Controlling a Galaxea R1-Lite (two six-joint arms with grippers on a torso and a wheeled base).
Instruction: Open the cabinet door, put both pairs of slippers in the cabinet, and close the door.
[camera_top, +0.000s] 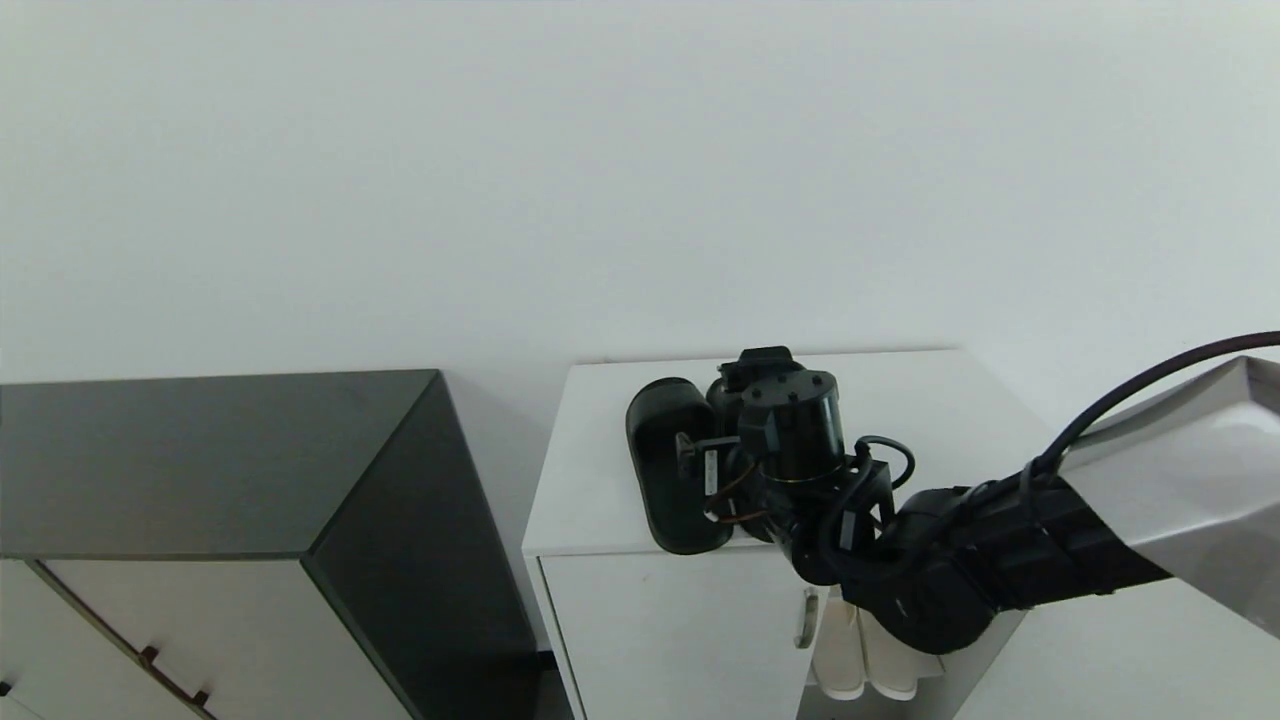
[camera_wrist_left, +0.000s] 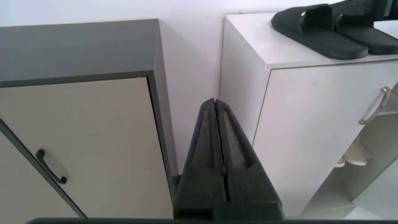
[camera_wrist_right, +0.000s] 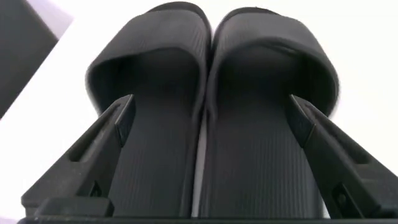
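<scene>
Slippers (camera_wrist_right: 249, 155), black pair (likely light, squashy): pinch outer sides; right gripper (camera_wrist_right: 209, 106) jaws wide astride, left gripper (camera_wrist_left: 215, 104) jaws closed.

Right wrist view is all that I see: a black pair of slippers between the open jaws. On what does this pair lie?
Observer: The black slippers lie on top of the white cabinet, near its front edge.
Operator: Is the cabinet open?
Observer: Its right side stands open, and a white pair of slippers is inside.
Operator: And the other arm?
Observer: The left gripper is shut on nothing. It points at the gap between the white cabinet and a dark-topped cabinet.
</scene>
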